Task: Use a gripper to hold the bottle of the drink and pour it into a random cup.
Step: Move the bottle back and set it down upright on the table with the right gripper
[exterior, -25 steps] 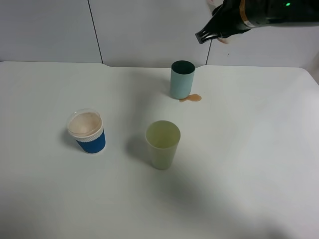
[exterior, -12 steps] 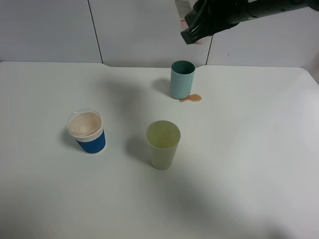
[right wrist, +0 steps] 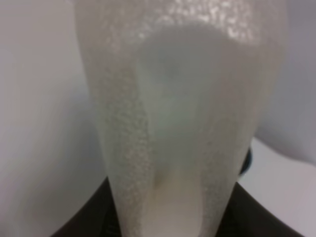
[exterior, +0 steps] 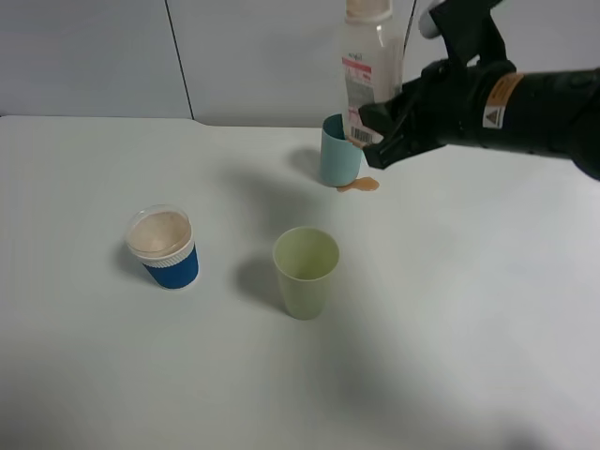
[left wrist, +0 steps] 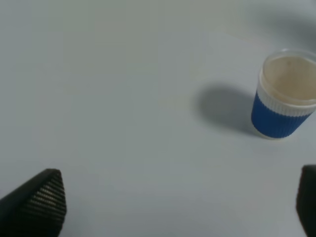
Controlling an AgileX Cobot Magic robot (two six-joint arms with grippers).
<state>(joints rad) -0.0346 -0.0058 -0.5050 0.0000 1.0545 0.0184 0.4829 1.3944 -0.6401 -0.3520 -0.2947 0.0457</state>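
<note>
My right gripper (exterior: 386, 131) is shut on the translucent bottle (exterior: 367, 70) and holds it upright above the table, just right of the teal cup (exterior: 337, 155). The bottle's white-and-red label faces the exterior camera. In the right wrist view the bottle (right wrist: 182, 108) fills the frame and looks empty. A small brown puddle of the drink (exterior: 360, 185) lies on the table at the teal cup's base. The left gripper's fingertips (left wrist: 37, 202) show wide apart in the left wrist view, holding nothing; that gripper is out of the exterior view.
A pale yellow-green cup (exterior: 306, 272) stands at the table's middle. A blue ribbed cup with a white rim (exterior: 164, 247) stands to the left, also in the left wrist view (left wrist: 285, 96). The white table (exterior: 469, 309) ends at a grey back wall.
The right arm has come down from the top of the view. The bottle, before only partly in sight, now stands upright in the gripper beside the teal cup.
</note>
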